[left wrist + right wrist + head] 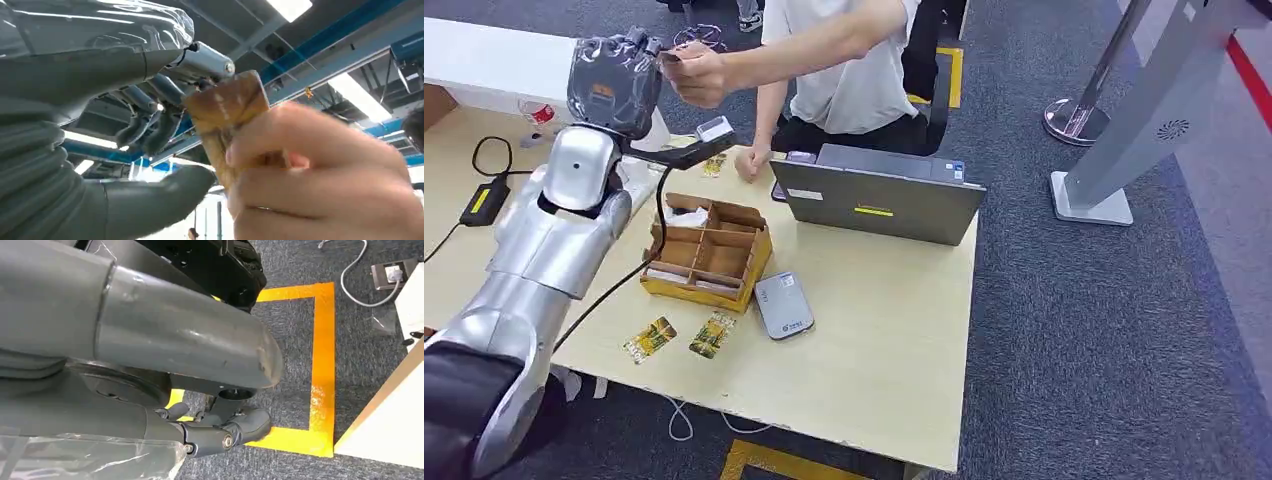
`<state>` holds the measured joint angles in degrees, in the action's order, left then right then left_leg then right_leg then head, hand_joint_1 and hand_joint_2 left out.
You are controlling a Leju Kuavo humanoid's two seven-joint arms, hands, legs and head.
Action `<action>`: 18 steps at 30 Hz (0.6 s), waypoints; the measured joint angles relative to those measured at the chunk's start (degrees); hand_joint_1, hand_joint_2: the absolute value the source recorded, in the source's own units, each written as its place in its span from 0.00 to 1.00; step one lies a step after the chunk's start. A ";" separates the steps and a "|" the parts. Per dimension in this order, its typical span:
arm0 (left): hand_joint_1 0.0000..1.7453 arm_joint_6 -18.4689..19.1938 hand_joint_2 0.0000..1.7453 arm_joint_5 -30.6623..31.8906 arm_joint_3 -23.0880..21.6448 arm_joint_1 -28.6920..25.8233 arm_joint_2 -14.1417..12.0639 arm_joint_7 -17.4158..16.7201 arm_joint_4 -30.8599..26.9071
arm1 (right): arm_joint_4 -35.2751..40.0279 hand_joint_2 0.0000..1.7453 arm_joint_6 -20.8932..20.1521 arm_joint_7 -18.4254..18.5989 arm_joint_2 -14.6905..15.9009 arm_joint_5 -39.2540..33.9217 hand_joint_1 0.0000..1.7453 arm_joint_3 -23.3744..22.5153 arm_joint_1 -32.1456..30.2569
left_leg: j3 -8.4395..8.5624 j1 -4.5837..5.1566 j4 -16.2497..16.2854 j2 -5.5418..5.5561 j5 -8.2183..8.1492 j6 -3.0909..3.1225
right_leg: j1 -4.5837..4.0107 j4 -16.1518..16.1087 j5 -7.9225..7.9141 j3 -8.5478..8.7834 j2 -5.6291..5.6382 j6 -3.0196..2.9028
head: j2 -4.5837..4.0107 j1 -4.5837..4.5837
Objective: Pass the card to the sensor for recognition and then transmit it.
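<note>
Closest to my head camera is my left arm (544, 250), silver, rising from the lower left over the surface (874, 340) to the left hand (614, 85), which is lifted high under its clear plastic wrap. From the left wrist camera I see that hand's fingers (165, 95) and thumb open near one end of the card (227, 107), a brownish-gold piece. A person's hand (320, 175) grips the other end of the same card, and only the person holds it, up in the air and well above the surface. In the head view the person's hand (696, 72) meets mine at the same spot, the arm reaching across from a seated person in a white shirt (849, 60).

Below on the surface sits a cardboard box (707, 252) with dividers. The grey sensor (784, 305) lies just beside its right corner. Two more cards (679, 337) lie near the front edge, left of the sensor. An open laptop (879, 195) stands behind.

My right hand (220, 432) hangs over the carpet beside yellow floor tape (320, 365), its fingers curled in and holding nothing.
</note>
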<state>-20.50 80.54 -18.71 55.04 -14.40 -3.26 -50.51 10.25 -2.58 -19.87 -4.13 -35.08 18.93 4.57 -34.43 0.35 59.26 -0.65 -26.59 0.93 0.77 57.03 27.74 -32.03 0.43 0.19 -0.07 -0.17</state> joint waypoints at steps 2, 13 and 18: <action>0.00 -0.39 1.00 -0.44 -0.02 0.10 -0.02 -0.04 0.46 | 0.00 0.00 0.02 0.00 0.00 0.02 0.00 0.00 -0.02 | 0.00 0.00 0.00 0.00 0.00 0.00 | 0.00 0.00 0.00 0.00 0.00 0.00 | 0.00 0.02; 0.00 -0.61 1.00 -16.84 0.79 -10.33 -4.11 6.61 -7.99 | -0.02 0.00 -1.03 -1.27 0.00 -2.10 0.00 -0.90 -0.83 | 0.05 0.04 -0.06 -0.14 -0.03 -0.03 | 0.03 0.02 0.03 0.04 0.16 -0.01 | 0.00 -0.07; 0.00 2.50 1.00 -33.44 6.41 -29.02 -11.02 13.65 -20.82 | -0.04 0.00 -2.03 -3.06 0.00 -4.16 0.00 -2.58 -1.90 | 0.13 0.04 -0.17 -0.52 -0.27 -0.18 | 0.02 0.02 0.20 0.02 0.57 -0.15 | 0.00 0.02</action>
<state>-18.00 47.10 -12.30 26.02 -25.42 10.39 -71.33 10.21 -4.61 -22.93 -4.13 -39.24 16.35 2.67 -34.30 0.40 59.09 -1.17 -26.85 0.74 0.79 57.06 27.94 -32.01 1.01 0.04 -0.07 -0.15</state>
